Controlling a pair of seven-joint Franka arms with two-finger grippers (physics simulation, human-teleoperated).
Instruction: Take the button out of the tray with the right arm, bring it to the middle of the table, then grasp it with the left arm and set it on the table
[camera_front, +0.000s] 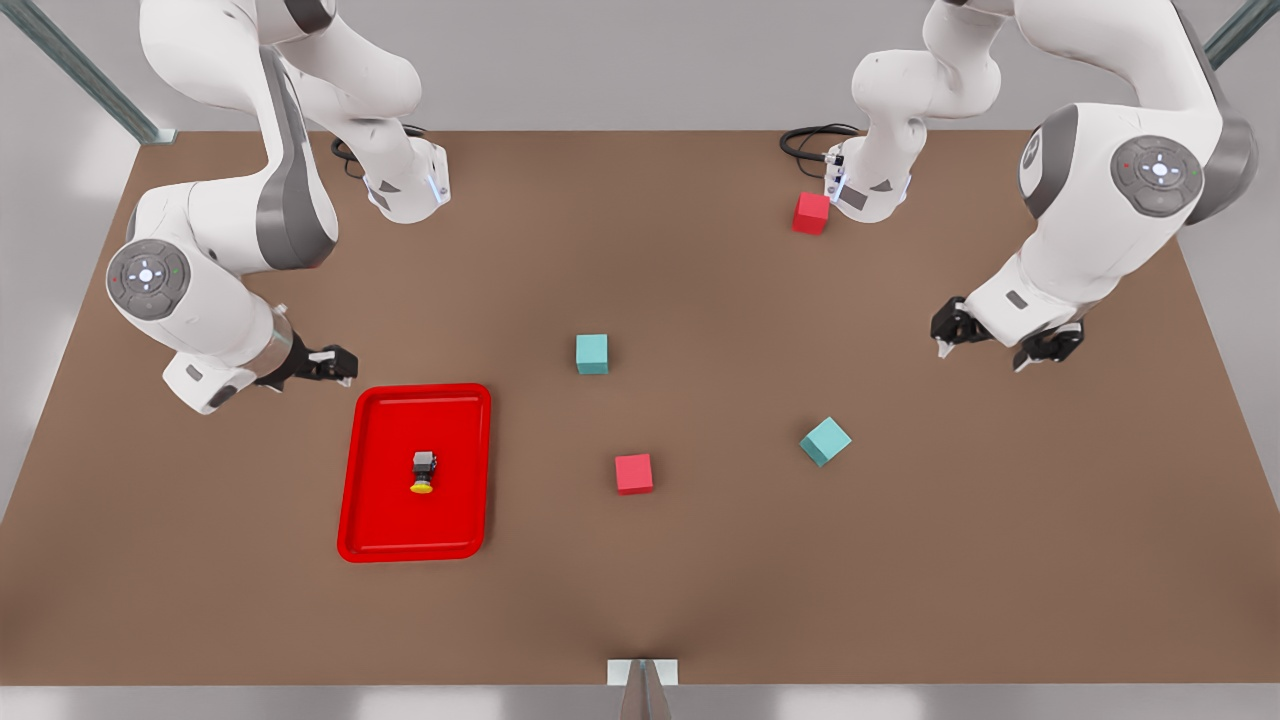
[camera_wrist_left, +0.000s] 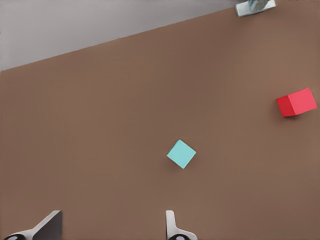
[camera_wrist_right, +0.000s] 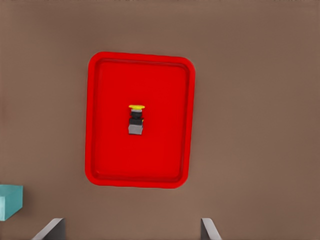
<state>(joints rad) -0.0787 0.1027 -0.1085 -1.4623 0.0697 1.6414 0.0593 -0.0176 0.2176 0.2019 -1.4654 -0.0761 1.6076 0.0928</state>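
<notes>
The button lies on its side in the middle of the red tray, yellow cap toward the table's front edge. My right gripper hovers just beyond the tray's far corner on the front view's left, open and holding nothing. From its wrist camera, the button and tray lie ahead of the right gripper. My left gripper hangs open above the table on the front view's right. Below the left gripper there is bare tabletop.
A teal cube and a red cube sit mid-table. Another teal cube lies nearer the left gripper. A second red cube rests by the far arm base.
</notes>
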